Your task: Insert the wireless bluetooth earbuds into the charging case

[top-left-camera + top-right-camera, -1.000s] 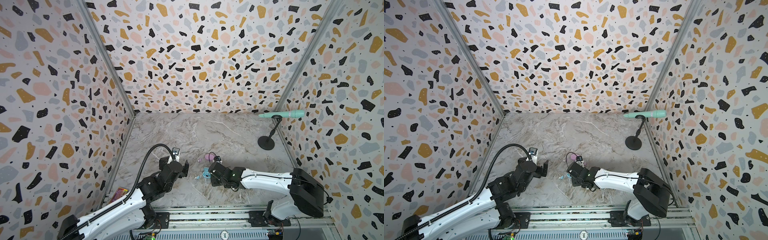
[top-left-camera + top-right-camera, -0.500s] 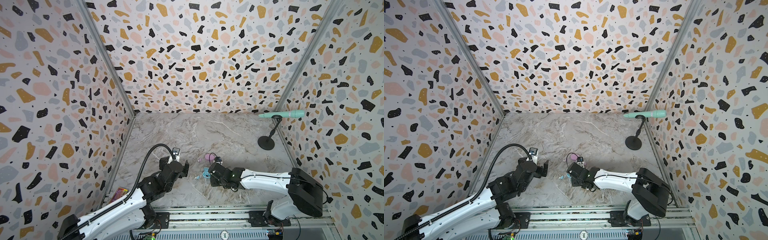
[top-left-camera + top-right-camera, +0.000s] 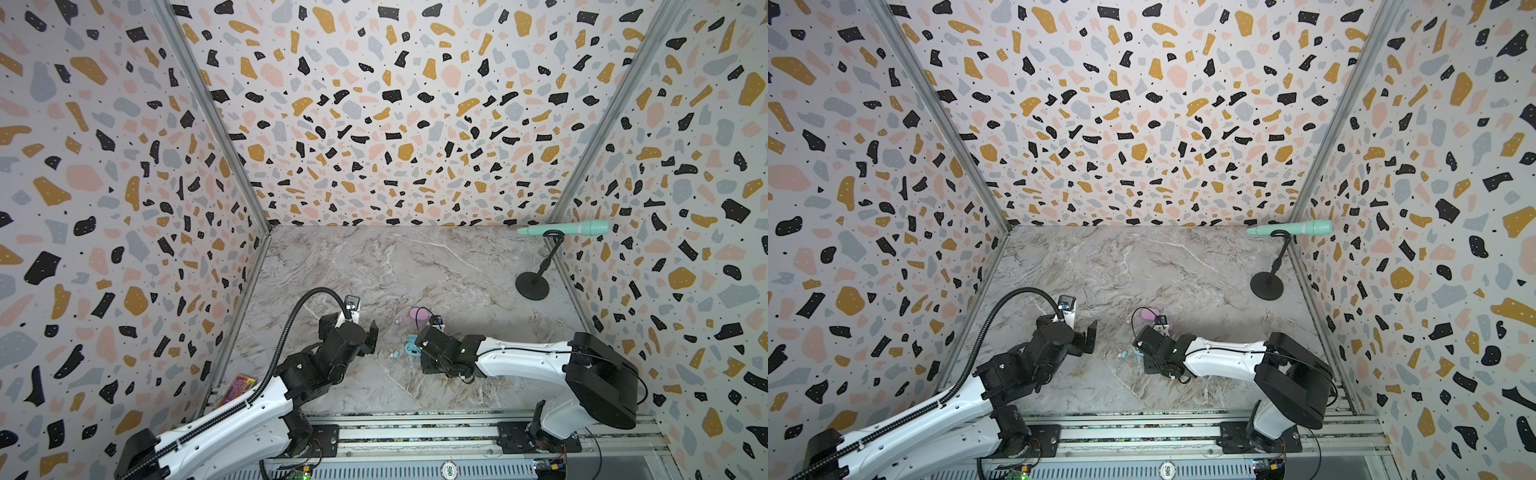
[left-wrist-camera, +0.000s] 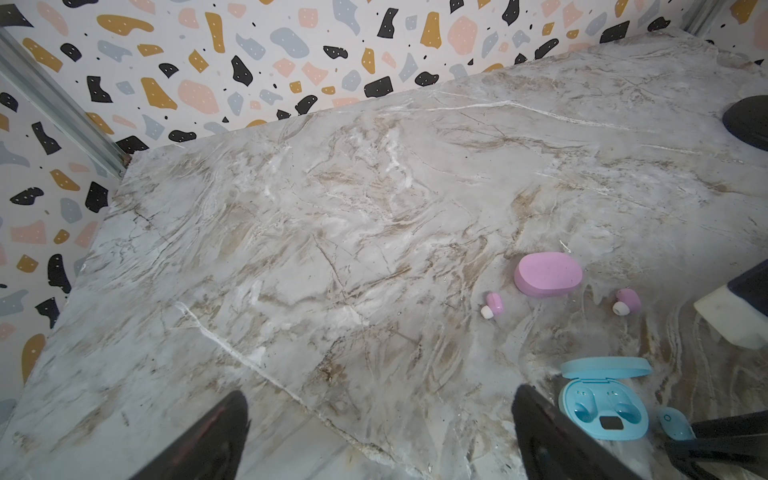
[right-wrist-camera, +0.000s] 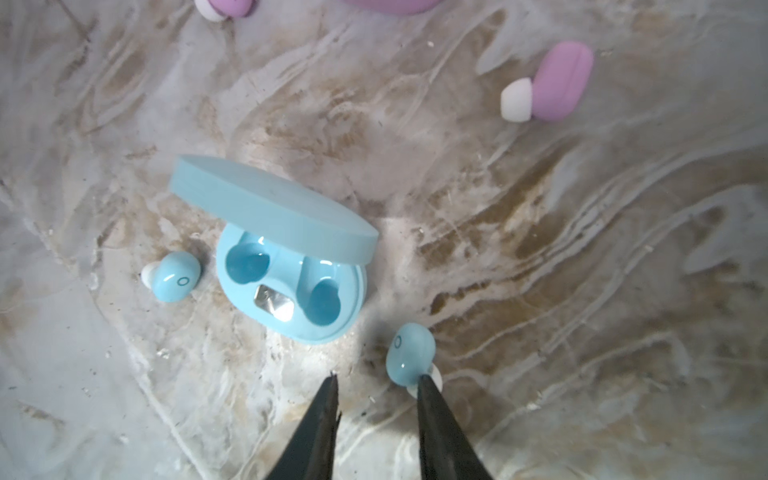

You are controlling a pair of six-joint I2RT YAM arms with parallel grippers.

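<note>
Blue earbud point(image 5: 409, 353) lies beside the open case point(image 5: 291, 307), by the right end effector point(image 5: 378, 378), jaws parted; left end effector point(image 4: 378, 399) gapes wide.

The marble tabletop point(image 3: 374, 266) carried a pink case point(image 4: 547, 274), an open blue case point(image 5: 291, 286), four loose earbuds point(image 5: 176, 276) and a black stand point(image 3: 532, 286).

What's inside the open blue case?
Blue charging case: both wells empty, a shiny rectangular plate between them. The raised lid covers the rear edge. Both blue earbuds lie outside on the marble.
</note>
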